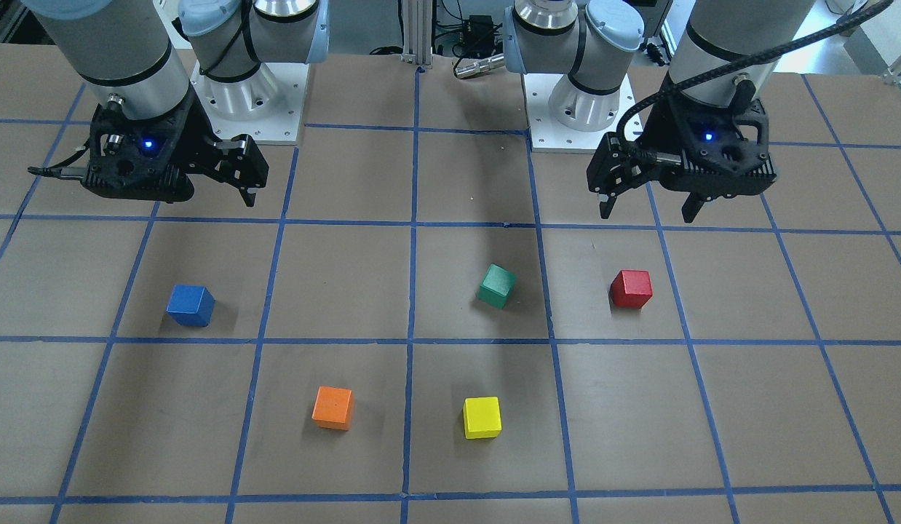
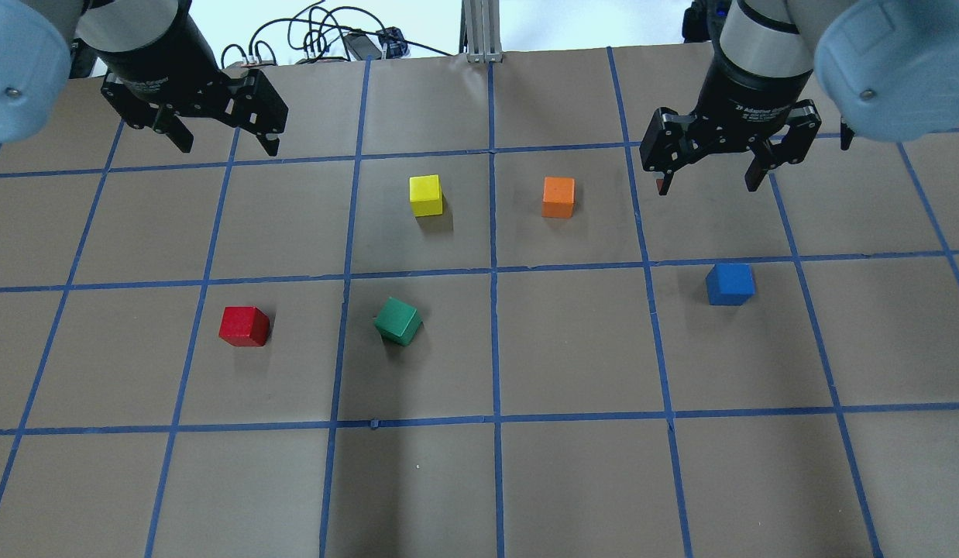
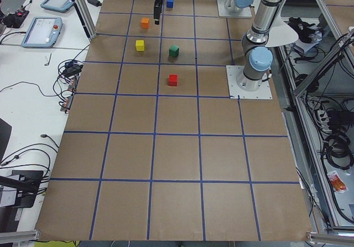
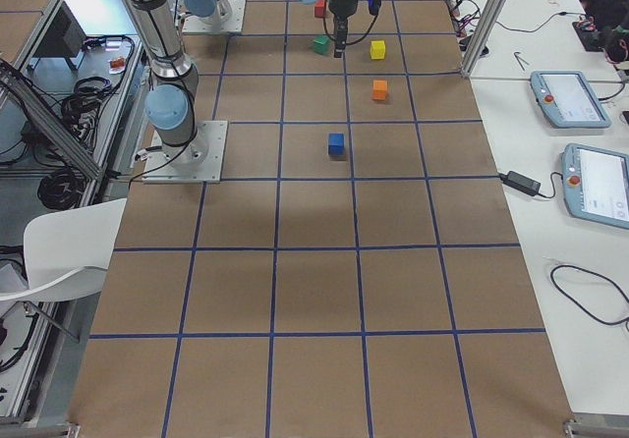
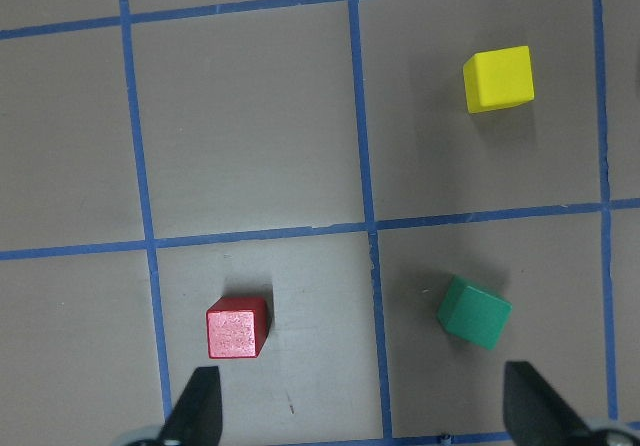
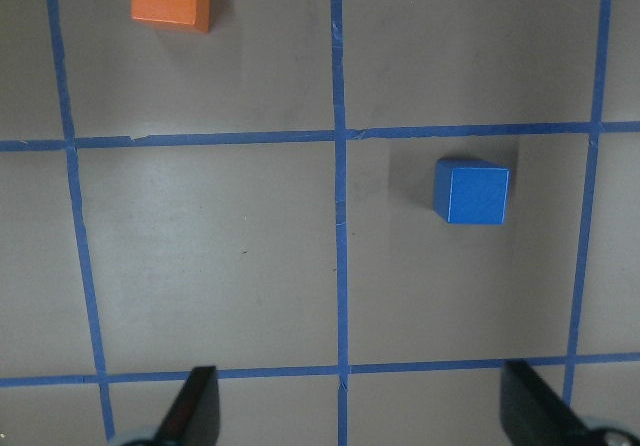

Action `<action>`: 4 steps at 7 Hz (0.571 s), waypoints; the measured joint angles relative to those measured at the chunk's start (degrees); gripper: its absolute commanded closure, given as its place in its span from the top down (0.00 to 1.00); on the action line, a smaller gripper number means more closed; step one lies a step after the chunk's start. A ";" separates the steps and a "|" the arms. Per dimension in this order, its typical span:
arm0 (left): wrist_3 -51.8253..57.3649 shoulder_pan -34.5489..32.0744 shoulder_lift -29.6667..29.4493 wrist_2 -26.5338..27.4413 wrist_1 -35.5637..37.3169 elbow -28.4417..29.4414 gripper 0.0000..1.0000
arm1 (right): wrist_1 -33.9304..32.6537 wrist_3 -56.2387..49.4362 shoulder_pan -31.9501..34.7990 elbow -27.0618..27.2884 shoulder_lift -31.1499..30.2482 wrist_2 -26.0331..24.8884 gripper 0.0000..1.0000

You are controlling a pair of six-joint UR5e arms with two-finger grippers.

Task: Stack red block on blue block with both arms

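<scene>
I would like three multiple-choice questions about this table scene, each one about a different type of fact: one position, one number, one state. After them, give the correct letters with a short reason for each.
1. The block nearest the red block is:
A yellow
B green
C orange

2. How many blocks lie on the table?
A four
B six
C five

3. The left gripper and the right gripper are:
A both open and empty
B both shut
C one open, one shut on a block

Answers:
1 B: the green block sits in the neighbouring square of the same row.
2 C: the overhead view shows five, each a different colour.
3 A: both wrist views show the fingers spread wide with nothing between them.
</scene>
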 measured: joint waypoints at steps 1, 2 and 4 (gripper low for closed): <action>0.03 0.01 0.37 -0.08 -0.13 -0.17 1.00 | -0.01 -0.10 0.00 0.00 0.00 -0.14 1.00; 0.04 0.01 0.72 -0.19 -0.30 -0.42 1.00 | -0.22 -0.14 0.00 0.00 0.01 -0.18 1.00; 0.05 -0.04 0.77 -0.31 -0.40 -0.73 1.00 | -0.65 -0.16 0.00 0.00 0.01 -0.05 1.00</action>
